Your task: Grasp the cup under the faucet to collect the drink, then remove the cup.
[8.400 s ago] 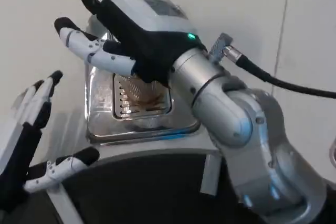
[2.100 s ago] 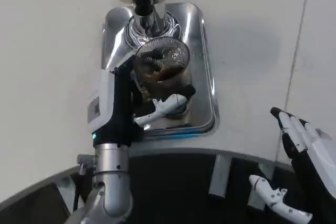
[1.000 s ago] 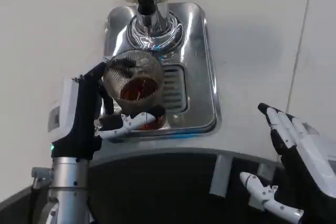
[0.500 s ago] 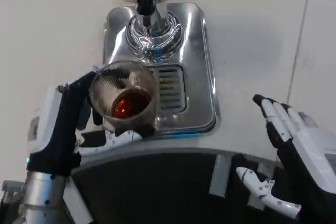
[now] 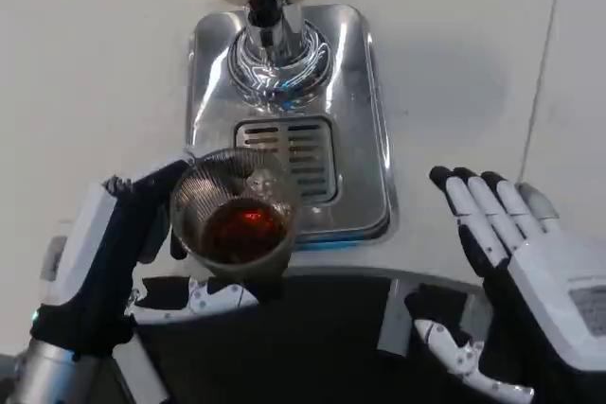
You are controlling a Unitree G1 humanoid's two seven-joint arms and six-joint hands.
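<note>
Carrying the cup point(image 5: 235, 224) in my left hand point(image 5: 109, 262), I judged level, slow travel best off the tray point(image 5: 365, 139); my right hand point(image 5: 516, 281) waited, fingers spread, empty.

A steel drip tray point(image 5: 365, 120) sits on the white table point(image 5: 85, 73).

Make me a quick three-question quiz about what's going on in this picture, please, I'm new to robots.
1. True or false: the left hand holds the clear ribbed cup of brown drink.
2. Does the cup stand under the chrome faucet?
3. The right hand's fingers are: A) spread, holding nothing B) round the cup.

Key: 1 true. 2 No, it is off the slotted metal drip tray, near the table edge. 3 A.
</note>
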